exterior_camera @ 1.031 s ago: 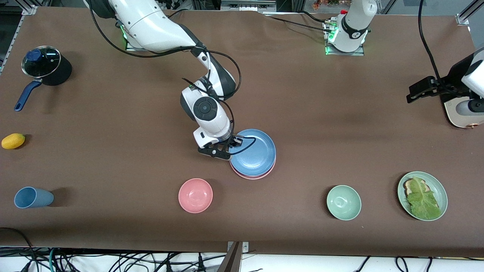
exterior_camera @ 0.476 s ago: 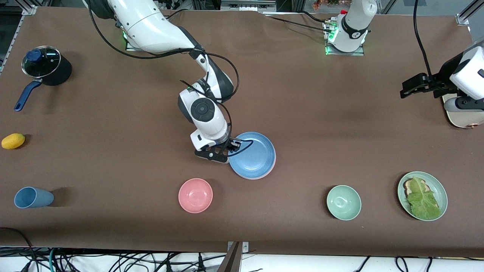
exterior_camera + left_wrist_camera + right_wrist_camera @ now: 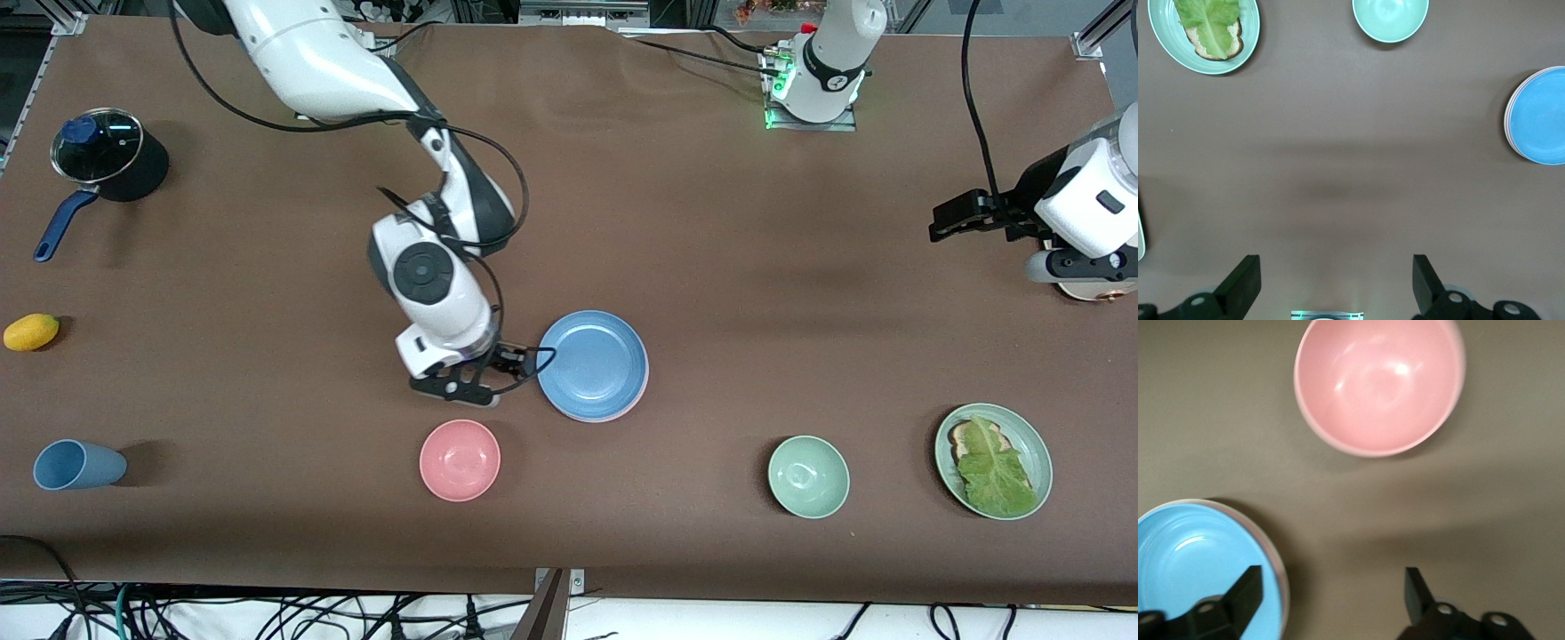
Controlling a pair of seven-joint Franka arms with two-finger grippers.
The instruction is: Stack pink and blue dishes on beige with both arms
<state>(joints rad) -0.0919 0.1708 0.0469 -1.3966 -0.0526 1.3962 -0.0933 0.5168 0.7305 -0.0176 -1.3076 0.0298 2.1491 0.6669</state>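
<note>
From the front, the flat round light blue plate (image 3: 593, 364) is lying on top of the flat round pink plate (image 3: 637, 396), of which only a thin rim is peeking out; the pair is sitting on the brown bench (image 3: 711, 267) near its middle. The right gripper (image 3: 484, 378) is hovering low, just beside the stack's edge toward the right arm's end of the bench, with its fingers spread and nothing between them. A small deep pink bowl (image 3: 460, 460) is resting nearer the camera than that gripper. The left gripper (image 3: 956, 218) is hanging in the air at the left arm's end of the bench, beside a round cream-beige plate (image 3: 1080, 292) that the arm is mostly hiding.

In the left wrist view, the left gripper (image 3: 1331, 283) is standing wide open and empty over bare bench. The blue plate and its pink rim are showing at the frame's edge, along with a pale green bowl (image 3: 1390, 19) and a pale green plate with lettuce on bread (image 3: 1203, 32).

In the right wrist view, the right gripper (image 3: 1331, 597) is gaping open, empty, with one finger (image 3: 1245, 593) hanging over the blue plate's rim while the pink bowl is lying well apart from the stack.
</note>
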